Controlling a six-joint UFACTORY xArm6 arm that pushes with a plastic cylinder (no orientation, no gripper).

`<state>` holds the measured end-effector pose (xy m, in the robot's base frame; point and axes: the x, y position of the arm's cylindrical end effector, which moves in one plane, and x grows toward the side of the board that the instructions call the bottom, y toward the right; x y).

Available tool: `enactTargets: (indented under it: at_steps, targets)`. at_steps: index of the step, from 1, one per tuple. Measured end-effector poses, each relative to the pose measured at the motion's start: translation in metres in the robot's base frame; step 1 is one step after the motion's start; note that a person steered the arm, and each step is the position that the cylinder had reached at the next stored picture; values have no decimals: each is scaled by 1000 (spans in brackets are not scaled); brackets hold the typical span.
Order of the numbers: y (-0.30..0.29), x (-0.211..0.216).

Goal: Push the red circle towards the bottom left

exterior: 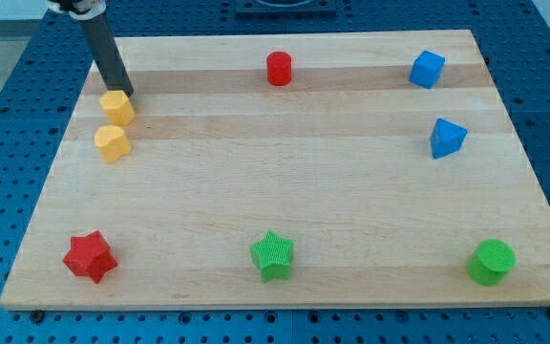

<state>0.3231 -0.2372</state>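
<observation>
The red circle [279, 69] stands near the view's top, a little left of centre, on the wooden board [285, 182]. My tip [127, 94] is at the view's top left, far to the left of the red circle. It touches or nearly touches the top edge of a yellow hexagon block [117, 107].
A second yellow block [112, 143] lies just below the first. A red star [90, 256] is at the bottom left, a green star [273, 255] at bottom centre, a green circle [492, 262] at bottom right. A blue cube [427, 69] and a blue triangular block [446, 138] are at the right.
</observation>
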Motion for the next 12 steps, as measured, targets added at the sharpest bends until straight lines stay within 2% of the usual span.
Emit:
enactTargets:
  at_steps: [1, 3, 5, 7, 8, 9, 10, 12]
  targets:
    - [0, 26]
    - [4, 21]
    - [93, -74]
    - [141, -80]
    - [203, -80]
    - [214, -80]
    - [213, -61]
    - [199, 30]
